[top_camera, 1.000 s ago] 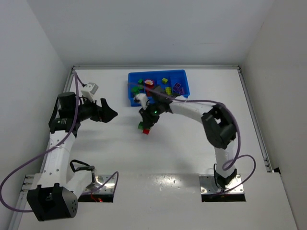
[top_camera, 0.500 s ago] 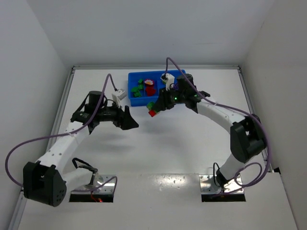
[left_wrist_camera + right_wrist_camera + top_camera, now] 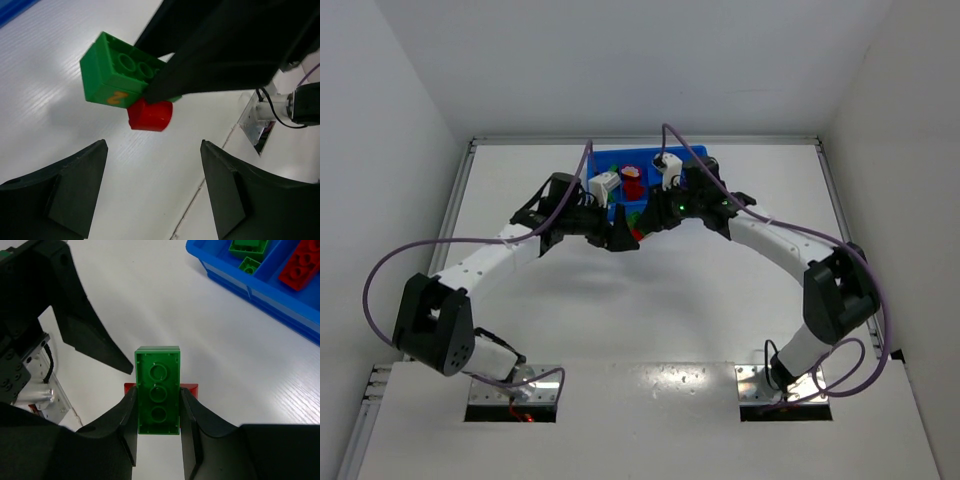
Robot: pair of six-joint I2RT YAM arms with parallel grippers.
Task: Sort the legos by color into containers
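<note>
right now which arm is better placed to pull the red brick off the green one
Left, probably. The left hand is open and points at the red brick sticking out from the green brick. The right hand is shut on the green brick, so it can only hold.

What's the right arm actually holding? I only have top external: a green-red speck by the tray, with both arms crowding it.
Observer: In the right wrist view, the right fingers clamp the long sides of a green brick. Its hollow side, with three round sockets, faces the camera.
Operator: And the red?
Observer: That's a red piece stuck to the green brick's face away from that camera. The fingers aren't on it.
Operator: Left touching it yet?
Observer: No. In the left wrist view, the left fingers stand open. Both bricks sit ahead of their tips, with a gap between.
</note>
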